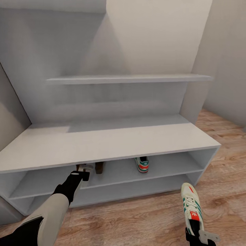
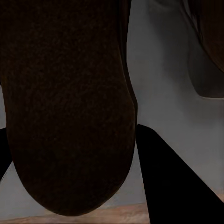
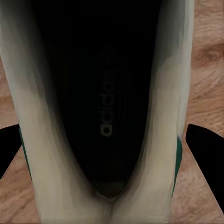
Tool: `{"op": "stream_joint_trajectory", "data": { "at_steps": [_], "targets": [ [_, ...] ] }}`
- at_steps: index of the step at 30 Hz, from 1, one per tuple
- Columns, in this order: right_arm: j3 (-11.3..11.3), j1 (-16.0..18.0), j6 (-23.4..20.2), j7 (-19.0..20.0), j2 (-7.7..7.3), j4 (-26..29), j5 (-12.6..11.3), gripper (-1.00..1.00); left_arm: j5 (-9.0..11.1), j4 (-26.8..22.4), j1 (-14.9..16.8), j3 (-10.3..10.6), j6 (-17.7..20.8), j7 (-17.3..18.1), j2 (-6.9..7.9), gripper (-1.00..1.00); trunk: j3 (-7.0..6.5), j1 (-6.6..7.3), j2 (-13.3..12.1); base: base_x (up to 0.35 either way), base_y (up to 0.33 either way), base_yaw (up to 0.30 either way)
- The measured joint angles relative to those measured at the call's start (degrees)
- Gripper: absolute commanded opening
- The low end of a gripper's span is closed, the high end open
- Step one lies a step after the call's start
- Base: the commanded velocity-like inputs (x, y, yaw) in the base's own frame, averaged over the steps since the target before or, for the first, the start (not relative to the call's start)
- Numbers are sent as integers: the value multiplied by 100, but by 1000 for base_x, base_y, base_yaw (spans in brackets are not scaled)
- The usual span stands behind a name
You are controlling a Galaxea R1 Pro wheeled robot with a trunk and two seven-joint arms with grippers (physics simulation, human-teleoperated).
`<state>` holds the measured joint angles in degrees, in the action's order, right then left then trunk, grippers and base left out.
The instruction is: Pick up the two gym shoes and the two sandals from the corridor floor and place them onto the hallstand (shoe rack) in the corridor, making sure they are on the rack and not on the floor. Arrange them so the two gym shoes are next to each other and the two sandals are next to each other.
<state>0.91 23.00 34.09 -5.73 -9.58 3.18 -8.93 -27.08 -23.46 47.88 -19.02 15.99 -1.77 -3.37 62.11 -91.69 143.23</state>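
Left tool [image 1: 83, 173] reaching under hallstand [image 1: 112, 140] top into upper shelf tier, clamped on brown sandal [image 2: 65, 102]. Second sandal [image 1: 99, 167] just beside it on same shelf. Gym shoe [image 1: 142, 164] farther right on that tier, heel outward. Right tool [image 1: 200, 235] low over corridor floor [image 1: 136, 218], clamped on heel of second gym shoe [image 1: 191, 203], toe pointing toward hallstand.

Home corridor, light-grey shoe rack [image 1: 112, 143], wall shelf [image 1: 130, 79], wood-plank floor [image 1: 136, 218], sneaker [image 1: 142, 164] stored inside
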Motion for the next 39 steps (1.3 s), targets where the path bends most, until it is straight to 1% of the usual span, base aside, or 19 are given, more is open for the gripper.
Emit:
{"op": "stream_joint_trajectory", "data": {
  "at_steps": [14,15,33,39],
  "targets": [
    [1,0,-6,0,0,-4,-1,-100,12,7,-8,-13,-11,52,0,-100,0,-2,0,13,0,0],
    [1,0,-7,2,0,-6,-1,-100,13,8,-8,-12,-9,47,0,100,0,-2,0,0,0,0],
    [1,0,-8,2,1,-8,-1,-100,-18,-1,-10,-21,-14,13,9,100,0,-2,0,0,0,0],
    [1,0,-7,1,0,-8,0,-100,-42,3,-15,-8,-15,13,5,100,0,-4,0,-188,-44,0]
  ]
}}
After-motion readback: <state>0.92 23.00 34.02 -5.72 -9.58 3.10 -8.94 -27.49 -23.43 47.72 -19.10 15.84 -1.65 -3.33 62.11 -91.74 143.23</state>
